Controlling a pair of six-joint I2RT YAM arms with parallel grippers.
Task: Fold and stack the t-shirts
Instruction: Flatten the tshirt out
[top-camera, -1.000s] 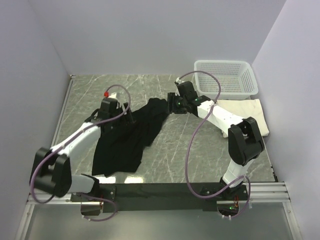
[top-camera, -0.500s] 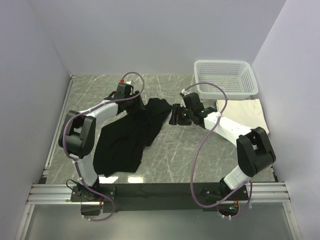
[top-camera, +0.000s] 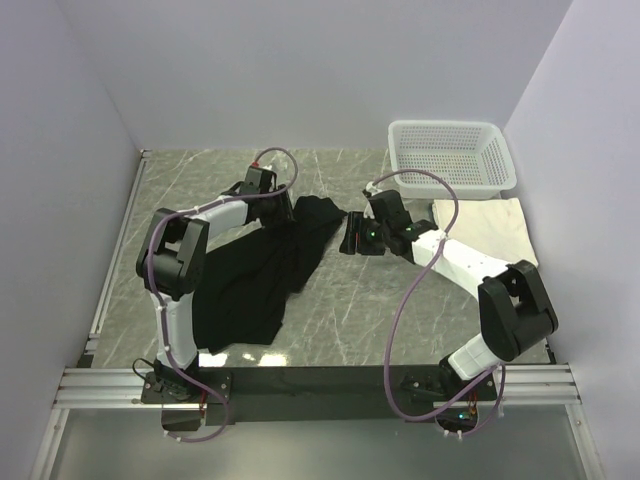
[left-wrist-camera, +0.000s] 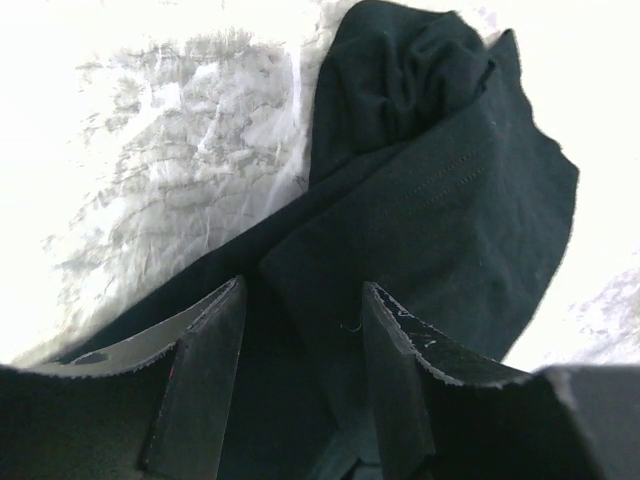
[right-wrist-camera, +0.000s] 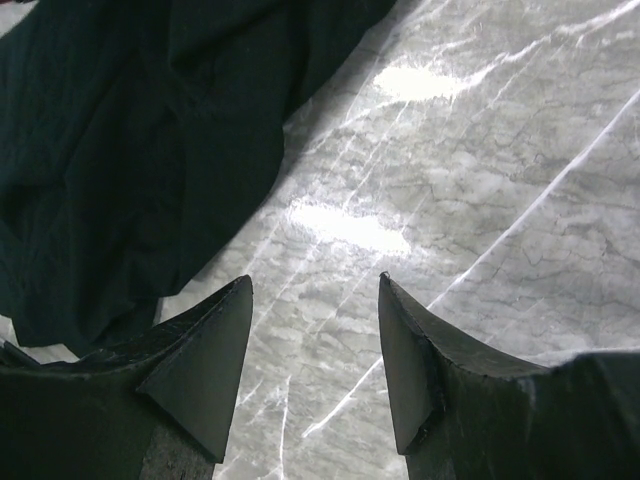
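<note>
Left wrist: my left gripper (left-wrist-camera: 302, 292) above the black t-shirt (left-wrist-camera: 450, 200).
Fingers spread apart, its dark fold lying just between them.

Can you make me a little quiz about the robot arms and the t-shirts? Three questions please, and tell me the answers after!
1. True or false: the cream t-shirt lies on top of the black t-shirt.
2. Pick one: in its wrist view, what shows between the fingertips of the right gripper? A the black t-shirt, B the marble table, C the cream t-shirt.
3. Fill in: the left gripper has its fingers apart over the ____ t-shirt.

Key: 1 false, they lie apart; 2 B; 3 black.
</note>
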